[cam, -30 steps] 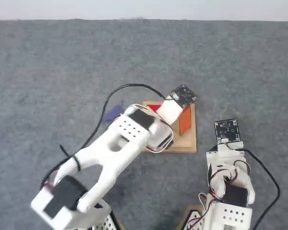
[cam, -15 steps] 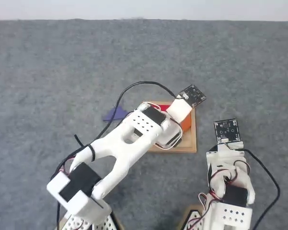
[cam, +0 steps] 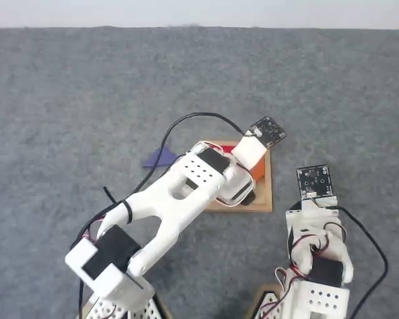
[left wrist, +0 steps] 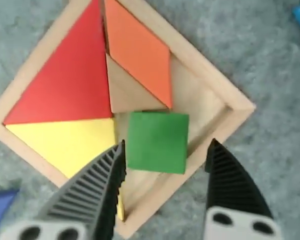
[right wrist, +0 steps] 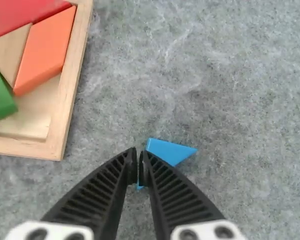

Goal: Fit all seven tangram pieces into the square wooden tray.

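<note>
The square wooden tray holds a red triangle, a yellow triangle, an orange parallelogram and a green square. My left gripper hangs open just above the tray, its fingers on either side of the green square with gaps on both sides. In the high view the left arm covers most of the tray. My right gripper is shut, its tips over one corner of a light blue triangle on the carpet beside the tray.
A dark blue piece lies on the grey carpet to the left of the tray, also seen as the blue piece in the left wrist view. The right arm stands at the front right. A black cable arcs over the left arm.
The left arm swung right and came down over the tray, hiding part of the orange piece in the high view; it has held still for the last half second. The right arm has not moved.
</note>
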`<action>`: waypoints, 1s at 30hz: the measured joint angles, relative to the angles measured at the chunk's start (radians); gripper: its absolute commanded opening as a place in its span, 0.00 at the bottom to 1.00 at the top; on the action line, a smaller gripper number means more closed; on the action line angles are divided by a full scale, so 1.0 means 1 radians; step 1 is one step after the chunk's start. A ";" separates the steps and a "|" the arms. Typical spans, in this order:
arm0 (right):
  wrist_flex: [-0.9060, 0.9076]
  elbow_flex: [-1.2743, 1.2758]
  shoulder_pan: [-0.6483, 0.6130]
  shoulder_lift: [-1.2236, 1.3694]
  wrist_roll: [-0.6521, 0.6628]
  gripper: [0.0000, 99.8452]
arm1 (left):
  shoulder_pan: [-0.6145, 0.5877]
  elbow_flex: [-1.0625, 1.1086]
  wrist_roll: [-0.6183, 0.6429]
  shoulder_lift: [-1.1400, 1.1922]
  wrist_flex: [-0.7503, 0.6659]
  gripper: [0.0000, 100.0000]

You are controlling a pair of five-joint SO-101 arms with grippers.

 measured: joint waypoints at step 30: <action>0.000 0.000 0.000 0.000 0.000 0.02 | -0.106 0.123 -0.035 -0.120 -0.137 0.22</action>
